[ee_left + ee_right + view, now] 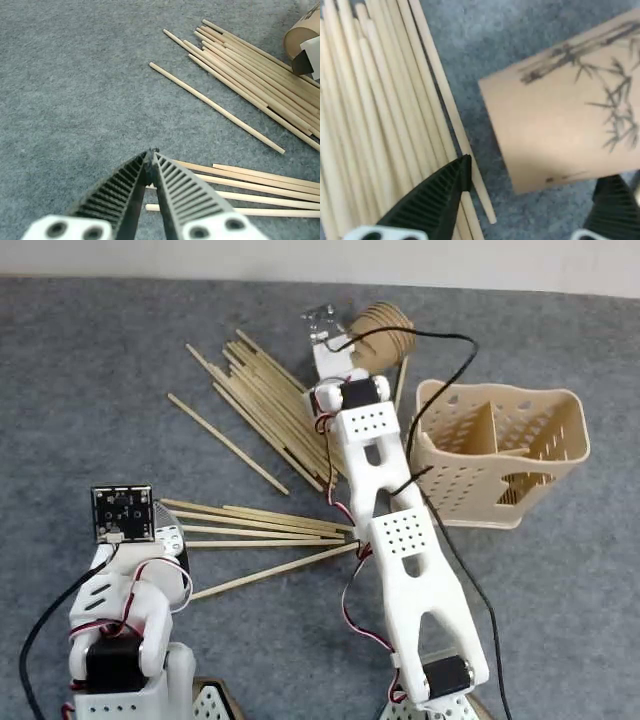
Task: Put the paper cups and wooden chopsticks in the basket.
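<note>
A stack of brown paper cups lies on its side at the far middle of the grey mat. My right gripper stands open, its black fingers on either side of the cup near its end. A large bundle of wooden chopsticks lies to the left of the cups, right beside that gripper. A smaller fan of chopsticks lies near the front. My left gripper is shut and empty, hovering by the tips of those chopsticks.
The beige perforated basket, split by a divider, stands on the right, close to the right arm. One single chopstick lies apart from the bundle. Bare mat stretches to the far left.
</note>
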